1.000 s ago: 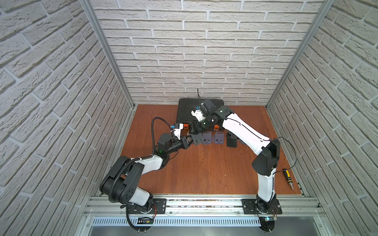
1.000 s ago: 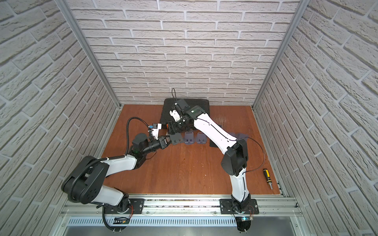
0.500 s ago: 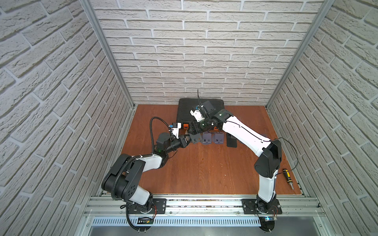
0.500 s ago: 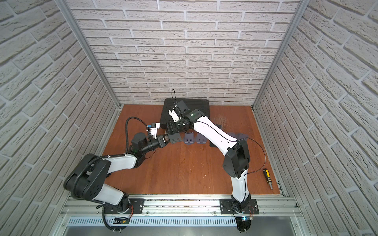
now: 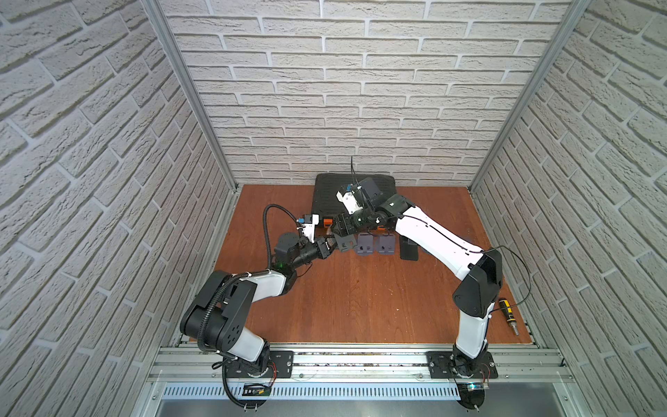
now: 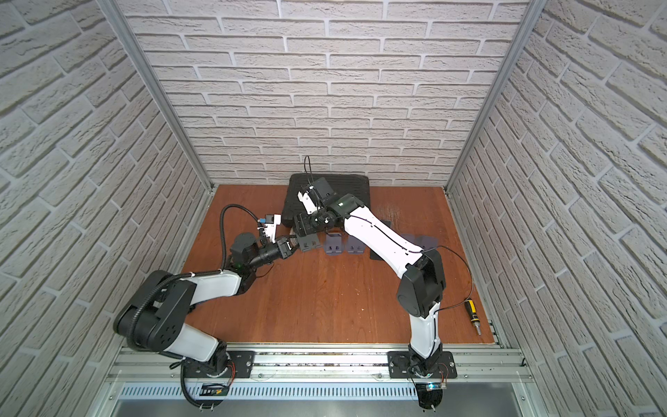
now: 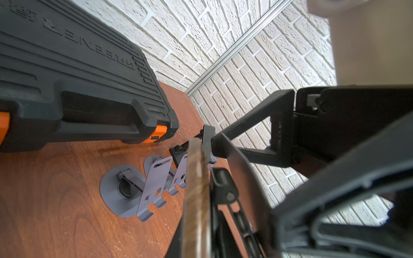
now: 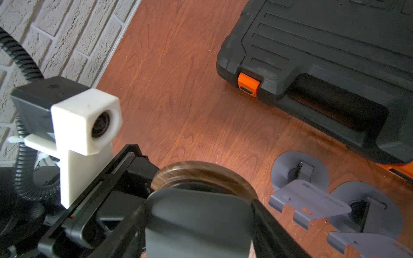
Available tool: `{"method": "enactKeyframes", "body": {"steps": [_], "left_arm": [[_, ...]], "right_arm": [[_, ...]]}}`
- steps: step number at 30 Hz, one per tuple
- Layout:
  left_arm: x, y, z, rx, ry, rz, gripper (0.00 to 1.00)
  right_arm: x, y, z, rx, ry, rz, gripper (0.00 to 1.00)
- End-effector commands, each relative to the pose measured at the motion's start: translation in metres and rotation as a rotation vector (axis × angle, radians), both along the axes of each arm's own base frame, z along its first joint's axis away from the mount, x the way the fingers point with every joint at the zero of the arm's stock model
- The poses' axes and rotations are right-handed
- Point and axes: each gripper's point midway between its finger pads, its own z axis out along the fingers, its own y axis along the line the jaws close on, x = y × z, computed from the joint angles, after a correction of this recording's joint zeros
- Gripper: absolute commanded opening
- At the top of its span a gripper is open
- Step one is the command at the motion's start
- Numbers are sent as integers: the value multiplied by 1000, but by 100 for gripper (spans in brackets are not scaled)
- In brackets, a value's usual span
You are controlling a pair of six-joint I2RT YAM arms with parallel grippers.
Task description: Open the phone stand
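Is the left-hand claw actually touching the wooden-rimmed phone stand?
Touching. The left wrist view shows the phone stand, its wooden rim edge-on, clamped between the fingers of the left gripper.

Both top views look down on the table (image 5: 361, 307) (nearly identical); close wrist views share the case (image 7: 78, 73).

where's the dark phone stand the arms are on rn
In both top views the dark phone stand is left of centre, just left of a lilac open stand and in front of the black toolcase.
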Motion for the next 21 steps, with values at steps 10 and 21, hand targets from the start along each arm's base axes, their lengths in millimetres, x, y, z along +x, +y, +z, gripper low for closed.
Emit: {"method": "enactKeyframes", "body": {"steps": [10, 21], "left_arm": [[48, 81, -65, 51, 250, 391, 0], [62, 86, -33, -54, 223, 401, 0]], "right_arm": [[-42, -31, 60, 15, -56, 12, 7], [-64, -30, 41, -3, -30, 44, 7]]}}
